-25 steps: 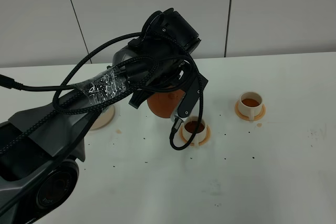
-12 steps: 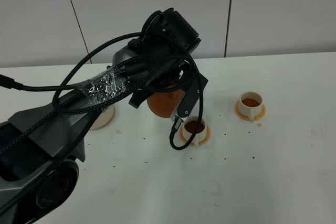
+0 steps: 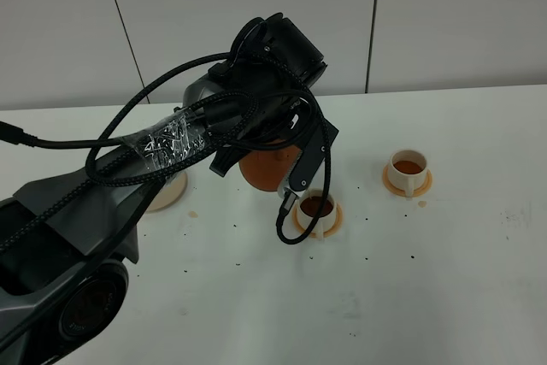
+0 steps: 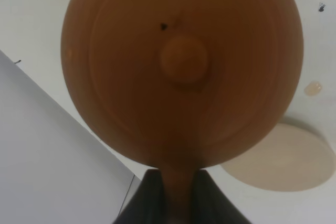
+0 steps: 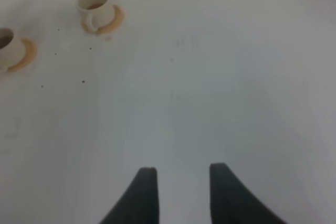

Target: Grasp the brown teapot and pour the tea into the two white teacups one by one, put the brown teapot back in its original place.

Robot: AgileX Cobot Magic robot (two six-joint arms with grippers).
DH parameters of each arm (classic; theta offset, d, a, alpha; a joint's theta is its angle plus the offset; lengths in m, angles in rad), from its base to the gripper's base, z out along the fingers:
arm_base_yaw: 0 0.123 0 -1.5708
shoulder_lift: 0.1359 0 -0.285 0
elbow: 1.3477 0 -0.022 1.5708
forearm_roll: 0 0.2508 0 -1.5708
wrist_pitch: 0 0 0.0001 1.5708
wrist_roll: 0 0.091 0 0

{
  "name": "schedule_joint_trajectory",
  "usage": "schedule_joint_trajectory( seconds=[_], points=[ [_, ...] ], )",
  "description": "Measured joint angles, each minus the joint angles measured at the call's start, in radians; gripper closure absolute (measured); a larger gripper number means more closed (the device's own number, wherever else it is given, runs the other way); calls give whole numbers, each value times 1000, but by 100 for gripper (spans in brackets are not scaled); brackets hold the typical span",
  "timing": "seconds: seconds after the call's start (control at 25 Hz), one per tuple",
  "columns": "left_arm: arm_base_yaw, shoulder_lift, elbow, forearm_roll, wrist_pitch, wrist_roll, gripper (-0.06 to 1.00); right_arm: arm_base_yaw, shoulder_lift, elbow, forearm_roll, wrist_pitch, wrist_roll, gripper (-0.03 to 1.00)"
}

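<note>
A: From the high camera, where is the brown teapot [image 3: 269, 167]?

B: In the left gripper [image 3: 275, 153], lifted off the white table [image 3: 444, 271], with the near teacup [image 3: 317, 210] just below and beyond the jaws on its orange saucer [image 3: 335, 222]. That cup shows brown tea; the far teacup [image 3: 408, 169] holds tea too. I'd judge the pot sits there because the pouring is finishing, or about done.

A: And the cream plate [image 3: 167, 194]?

B: Behind the arm, well apart from the pot, bare. That's where the pot has to go back.

A: The left wrist camera?

B: The teapot [image 4: 181, 66] fills it, lid knob [image 4: 184, 60] facing the lens. The jaws pinch its handle [image 4: 177, 192], closed on it. The plate [image 4: 286, 158] lies off to one side past the pot, with a small tea drop [image 4: 314, 87] on the table.

A: Right wrist?

B: The right gripper [image 5: 178, 178] stands with its jaws apart, empty, over bare table. Both cups [image 5: 95, 8] sit far ahead of the fingertips, off to one side.

A: The surroundings?

B: A white tabletop speckled with dark flecks [image 3: 369, 257], and a plain pale panelled wall [image 3: 444, 14] behind.
</note>
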Motion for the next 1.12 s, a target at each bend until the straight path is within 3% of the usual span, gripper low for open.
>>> schedule_joint_trajectory(
  seconds=[0.4,1.12],
  points=[
    [0,0,0,-1,0,0,77,0,0,0,0,0,0,73],
    [4,0,0,-84,0,-41,77,0,0,0,0,0,0,73]
  ],
)
